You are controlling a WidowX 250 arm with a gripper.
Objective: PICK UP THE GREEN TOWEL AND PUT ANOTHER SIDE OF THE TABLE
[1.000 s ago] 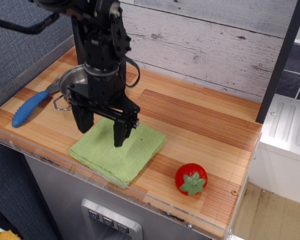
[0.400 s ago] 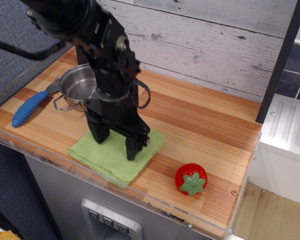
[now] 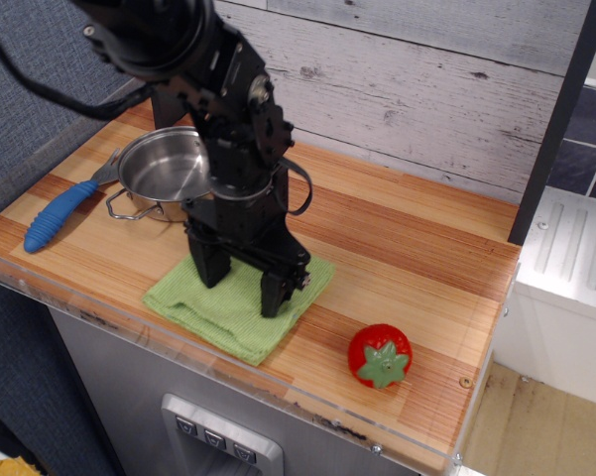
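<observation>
Now down on the green towel point(image 3: 236, 309), near the front edge of the counter point(image 3: 407, 258), between the steel pan point(image 3: 164, 169) behind and the red strawberry toy point(image 3: 380, 355) well off to the other side. Tool point(image 3: 242, 284) planted on the cloth with both fingers point(image 3: 274, 291) spread apart, tips pressed into or just touching the knit; nothing pinched between them yet. Blue-handled utensil point(image 3: 55, 217) lying beside the pan, clear of the work.

Soft, light, floppy stuff, by the look of it: folded flat, fine knitted surface, likely to bunch and sag rather than lift as a sheet. Probably best taken by closing on a ridge of fabric near the middle, so that several layers gather between the fingers; a grip at one corner would likely let the fold open and drag. Little risk of slipping once pinched, given the texture. Some risk of catching only the top layer. Carrying past the strawberry calls for height.
</observation>
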